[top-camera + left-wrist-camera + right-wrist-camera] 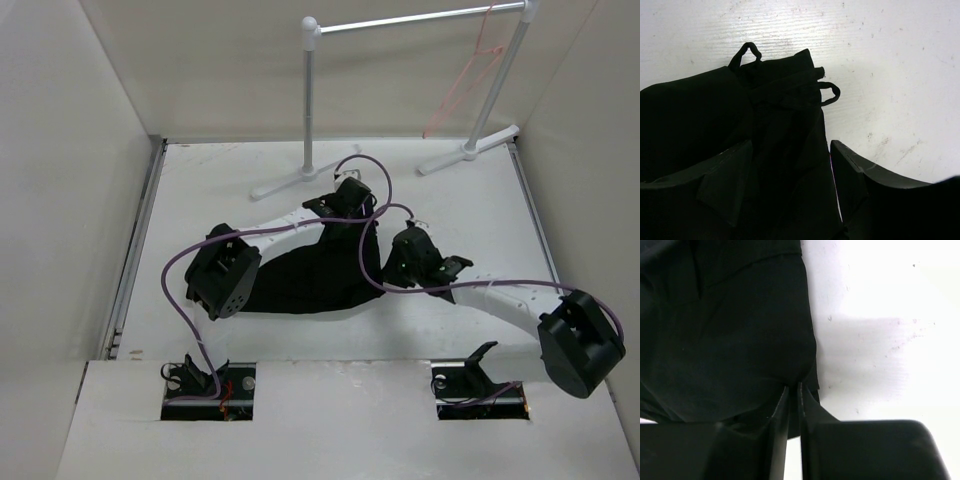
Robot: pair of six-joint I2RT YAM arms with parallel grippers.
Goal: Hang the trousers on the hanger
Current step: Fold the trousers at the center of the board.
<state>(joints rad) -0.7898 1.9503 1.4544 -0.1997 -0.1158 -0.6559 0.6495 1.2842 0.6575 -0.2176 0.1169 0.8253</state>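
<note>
Far-right beyond the trousers we see the hanger; right tool, clamped on them, is nearer, left tool apart.

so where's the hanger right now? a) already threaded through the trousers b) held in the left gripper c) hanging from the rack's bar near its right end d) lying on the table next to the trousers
c: the pinkish-red hanger hangs from the bar of the rack at the back, well apart from the trousers lying on the table.
</note>
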